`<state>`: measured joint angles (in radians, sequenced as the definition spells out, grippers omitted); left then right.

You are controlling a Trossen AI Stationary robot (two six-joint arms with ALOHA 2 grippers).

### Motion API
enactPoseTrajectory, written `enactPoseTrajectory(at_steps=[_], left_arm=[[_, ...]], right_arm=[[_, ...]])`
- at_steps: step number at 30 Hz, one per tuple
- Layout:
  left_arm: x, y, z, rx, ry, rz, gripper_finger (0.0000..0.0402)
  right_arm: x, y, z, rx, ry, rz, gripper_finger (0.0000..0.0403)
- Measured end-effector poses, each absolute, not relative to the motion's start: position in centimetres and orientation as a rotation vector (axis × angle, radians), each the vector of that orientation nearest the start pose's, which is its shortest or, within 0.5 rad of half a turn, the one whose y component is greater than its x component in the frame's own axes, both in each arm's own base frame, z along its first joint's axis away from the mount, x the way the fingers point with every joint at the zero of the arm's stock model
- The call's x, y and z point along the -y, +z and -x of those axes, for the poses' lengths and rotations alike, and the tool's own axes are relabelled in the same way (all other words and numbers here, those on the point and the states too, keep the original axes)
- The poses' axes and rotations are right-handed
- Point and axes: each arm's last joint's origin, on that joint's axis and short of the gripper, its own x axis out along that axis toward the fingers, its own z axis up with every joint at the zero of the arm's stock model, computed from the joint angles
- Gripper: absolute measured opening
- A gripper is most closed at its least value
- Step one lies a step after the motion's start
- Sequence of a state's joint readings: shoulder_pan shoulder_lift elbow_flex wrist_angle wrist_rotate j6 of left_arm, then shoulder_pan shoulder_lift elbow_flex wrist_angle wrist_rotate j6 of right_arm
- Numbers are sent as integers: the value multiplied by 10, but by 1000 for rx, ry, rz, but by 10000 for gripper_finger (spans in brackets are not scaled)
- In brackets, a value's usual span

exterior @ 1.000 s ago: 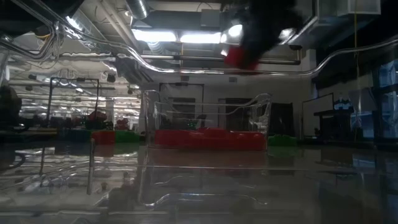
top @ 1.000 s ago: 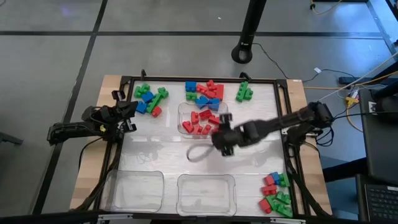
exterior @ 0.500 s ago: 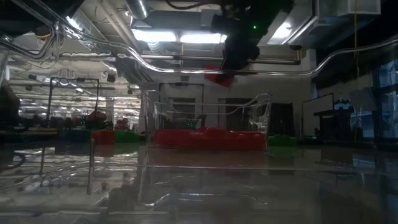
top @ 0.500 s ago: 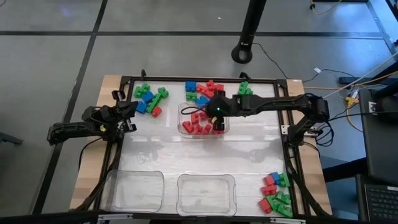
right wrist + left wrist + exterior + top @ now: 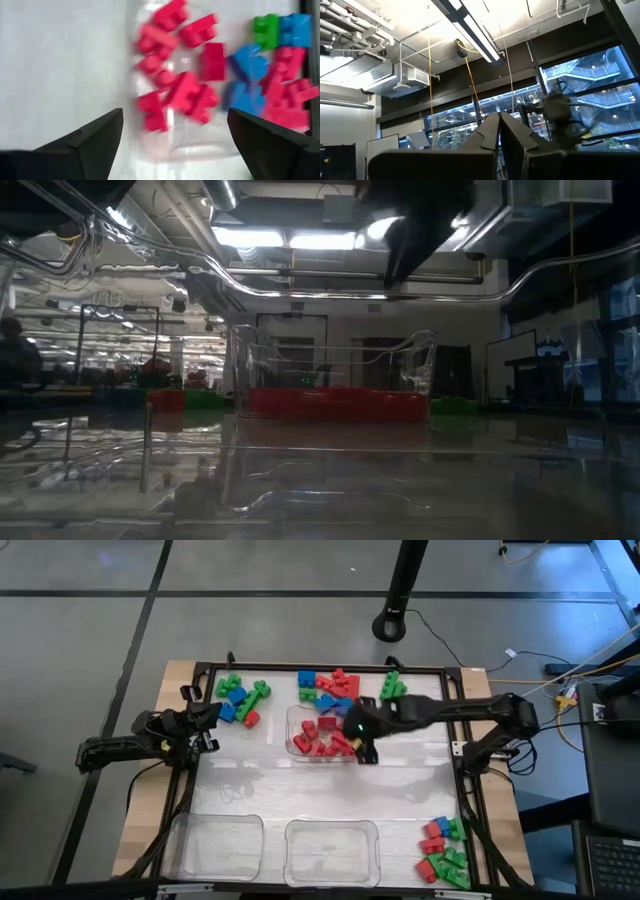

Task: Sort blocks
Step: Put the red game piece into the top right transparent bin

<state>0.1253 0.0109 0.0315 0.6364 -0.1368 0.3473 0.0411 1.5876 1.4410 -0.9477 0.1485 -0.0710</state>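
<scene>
While red blocks (image 5: 322,737) fill the far tray (image 5: 294,720), mixed piles (image 5: 441,848) remain; right gripper (image 5: 362,748) hangs released, left gripper (image 5: 208,726) clenched.

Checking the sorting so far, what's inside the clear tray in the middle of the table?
Only red blocks show inside the clear tray. The right claw, open, covers the tray's right edge, so anything under it is hidden.

Beneath the right gripper (image 5: 362,748), the clear rectangular plastic tray (image 5: 296,716) of small red plastic blocks (image 5: 322,736) is well clear of the fingers; bare white tabletop (image 5: 400,790) is lying open just beside it.
</scene>
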Motion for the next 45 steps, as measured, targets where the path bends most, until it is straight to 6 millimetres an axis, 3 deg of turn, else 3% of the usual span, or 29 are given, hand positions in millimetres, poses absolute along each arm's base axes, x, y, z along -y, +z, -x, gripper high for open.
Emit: enactPoseTrajectory(at_steps=[4,9,17,22,26,31,45], left_arm=[[-13,230,-75,602,363,-329,6],[-13,230,-75,603,364,-329,6],[-13,231,-75,614,365,-329,6],[-13,231,-74,617,374,-353,6],[-13,232,-74,625,383,-372,6],[-13,233,-73,634,385,-372,6],[-13,233,-73,635,385,-371,6]], right_arm=[[-57,313,-296,-1138,-49,144,349],[-117,306,-260,-1197,-150,179,340],[-189,264,-209,-1260,-146,30,337],[-222,234,-191,-1313,-97,-21,337],[-239,213,-188,-1340,-110,-43,337],[-246,197,-186,-1493,-86,-43,337],[-246,188,-183,-1622,-33,14,337]])
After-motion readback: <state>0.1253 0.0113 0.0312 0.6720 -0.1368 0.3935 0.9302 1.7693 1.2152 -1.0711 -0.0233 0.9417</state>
